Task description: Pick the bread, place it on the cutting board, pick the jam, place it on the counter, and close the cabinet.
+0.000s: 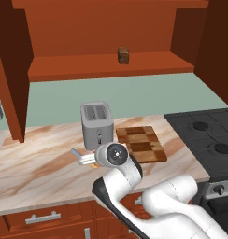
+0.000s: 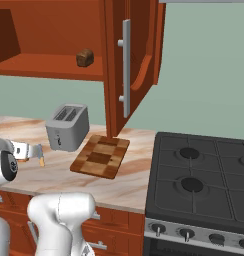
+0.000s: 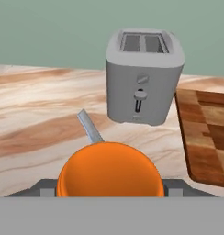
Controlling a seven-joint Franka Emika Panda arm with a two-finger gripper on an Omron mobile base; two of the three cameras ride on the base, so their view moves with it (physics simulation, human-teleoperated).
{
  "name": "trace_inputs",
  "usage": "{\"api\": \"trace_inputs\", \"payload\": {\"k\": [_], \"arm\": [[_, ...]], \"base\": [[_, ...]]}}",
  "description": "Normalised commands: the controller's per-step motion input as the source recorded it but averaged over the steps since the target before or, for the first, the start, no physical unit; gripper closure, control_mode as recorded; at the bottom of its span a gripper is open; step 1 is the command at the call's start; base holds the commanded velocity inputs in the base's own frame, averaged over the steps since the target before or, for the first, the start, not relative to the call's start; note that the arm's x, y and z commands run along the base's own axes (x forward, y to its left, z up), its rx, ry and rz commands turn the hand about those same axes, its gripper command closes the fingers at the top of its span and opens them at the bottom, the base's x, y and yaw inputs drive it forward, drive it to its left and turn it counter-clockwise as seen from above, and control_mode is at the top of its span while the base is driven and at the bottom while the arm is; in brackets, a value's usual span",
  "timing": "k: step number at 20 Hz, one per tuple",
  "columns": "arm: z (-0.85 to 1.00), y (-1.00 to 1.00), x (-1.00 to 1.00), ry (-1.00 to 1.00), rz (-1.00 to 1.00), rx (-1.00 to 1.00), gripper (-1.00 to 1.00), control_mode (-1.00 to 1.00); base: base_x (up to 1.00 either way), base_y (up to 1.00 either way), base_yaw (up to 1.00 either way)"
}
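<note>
The orange jam (image 3: 109, 170) sits between my fingertips, and my gripper (image 3: 109, 192) is shut on it, low over the marbled counter (image 1: 36, 168) in front of the toaster. I cannot tell whether the jar touches the stone. In the base views the gripper (image 1: 86, 160) (image 2: 30, 150) pokes out from behind my arm, left of the checkered cutting board (image 1: 141, 144) (image 2: 100, 156). The dark brown bread (image 1: 123, 55) (image 2: 84, 58) stands on the shelf of the cabinet (image 2: 126, 65), whose doors hang open.
A grey toaster (image 1: 96, 123) (image 3: 143, 75) stands just beyond the gripper. A knife blade (image 3: 88, 126) lies on the counter behind the jar. A black stove (image 2: 204, 180) is on the right. The open cabinet door overhangs the board's far end.
</note>
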Motion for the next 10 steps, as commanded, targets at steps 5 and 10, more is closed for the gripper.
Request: {"api": "trace_inputs", "payload": {"k": [5,10], "arm": [[-0.31,0.35,0.22,0.01,0.0,0.0,1.0,-1.0],[-0.2,0.31,0.23,0.01,0.0,0.0,1.0,-1.0]], "base": [[0.0,0.0,0.0],[0.0,0.0,0.0]]}}
